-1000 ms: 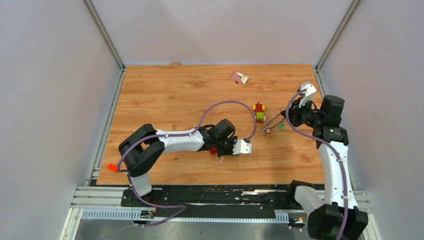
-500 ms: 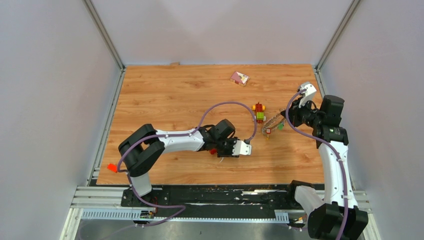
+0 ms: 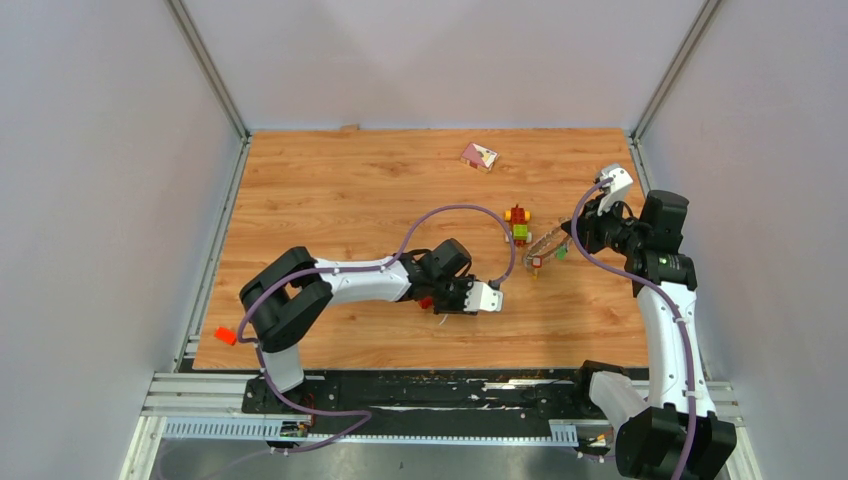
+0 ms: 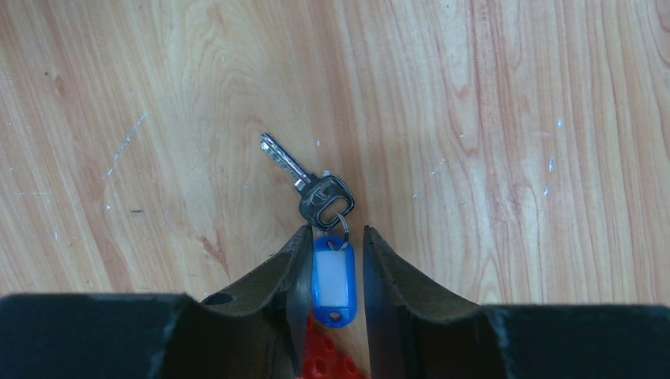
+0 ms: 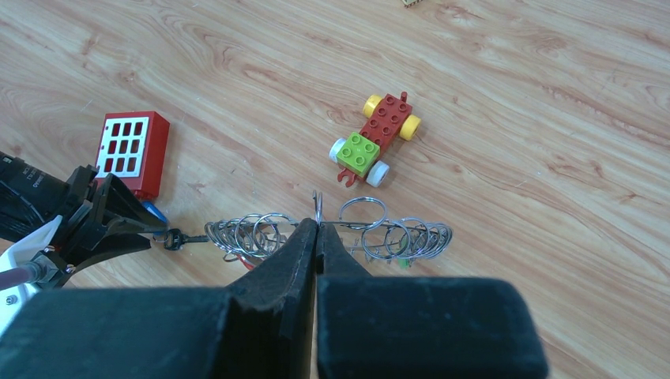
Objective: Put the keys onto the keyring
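One blue-tagged key (image 4: 304,175) lies flat on the table (image 4: 513,118) mid-board, blade pointing away from the left gripper (image 4: 336,233). Its blue tag (image 4: 332,280) sits between those jaws, which are part-open and straddle it; can't tell if the pads touch. A red brick (image 5: 132,151) is just beside that gripper. Well right of the key, the keyring (image 5: 379,230) is held edge-on, right gripper (image 5: 316,229) pinched fully closed on its rim. A green tag (image 3: 561,253) hangs from it. Toy car (image 5: 375,138) sits just beyond the ring.
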Robot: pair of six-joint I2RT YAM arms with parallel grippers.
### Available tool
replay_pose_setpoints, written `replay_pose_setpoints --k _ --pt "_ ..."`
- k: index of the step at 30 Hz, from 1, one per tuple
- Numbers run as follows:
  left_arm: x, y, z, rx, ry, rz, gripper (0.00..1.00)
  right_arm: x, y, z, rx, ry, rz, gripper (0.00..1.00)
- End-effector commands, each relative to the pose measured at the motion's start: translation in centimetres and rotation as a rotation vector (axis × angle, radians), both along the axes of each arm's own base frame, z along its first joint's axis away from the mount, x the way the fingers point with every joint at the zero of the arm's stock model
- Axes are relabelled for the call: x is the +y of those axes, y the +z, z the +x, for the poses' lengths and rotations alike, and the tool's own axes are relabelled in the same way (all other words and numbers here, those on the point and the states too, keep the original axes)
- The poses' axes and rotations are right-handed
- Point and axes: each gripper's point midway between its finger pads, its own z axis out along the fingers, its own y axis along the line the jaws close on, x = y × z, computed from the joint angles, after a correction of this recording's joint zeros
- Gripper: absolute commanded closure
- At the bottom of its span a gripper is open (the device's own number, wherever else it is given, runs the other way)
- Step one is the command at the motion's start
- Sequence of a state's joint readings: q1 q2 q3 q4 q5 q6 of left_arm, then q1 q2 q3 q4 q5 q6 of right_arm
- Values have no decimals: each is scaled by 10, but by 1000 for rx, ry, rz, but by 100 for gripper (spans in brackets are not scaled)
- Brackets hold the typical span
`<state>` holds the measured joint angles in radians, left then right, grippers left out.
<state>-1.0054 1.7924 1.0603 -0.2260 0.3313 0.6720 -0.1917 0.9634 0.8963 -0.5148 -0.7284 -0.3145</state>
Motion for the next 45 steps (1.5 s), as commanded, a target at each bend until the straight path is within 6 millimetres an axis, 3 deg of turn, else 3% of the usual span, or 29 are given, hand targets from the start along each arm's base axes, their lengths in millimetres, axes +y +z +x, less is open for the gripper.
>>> replay_pose_setpoints --k 1,21,32,41,45 --pt "-10 7 6 -13 -17 -22 63 6 15 4 -69 34 13 100" --pt "-12 4 11 -17 3 -14 74 6 15 3 -69 36 13 100" --pt "-11 5 9 -3 0 -8 90 7 14 4 -66 38 15 100" --pt "-11 19 6 3 -9 -27 100 8 15 3 -68 44 17 100" --pt "-11 35 8 24 3 -73 100 10 15 3 -69 57 23 100"
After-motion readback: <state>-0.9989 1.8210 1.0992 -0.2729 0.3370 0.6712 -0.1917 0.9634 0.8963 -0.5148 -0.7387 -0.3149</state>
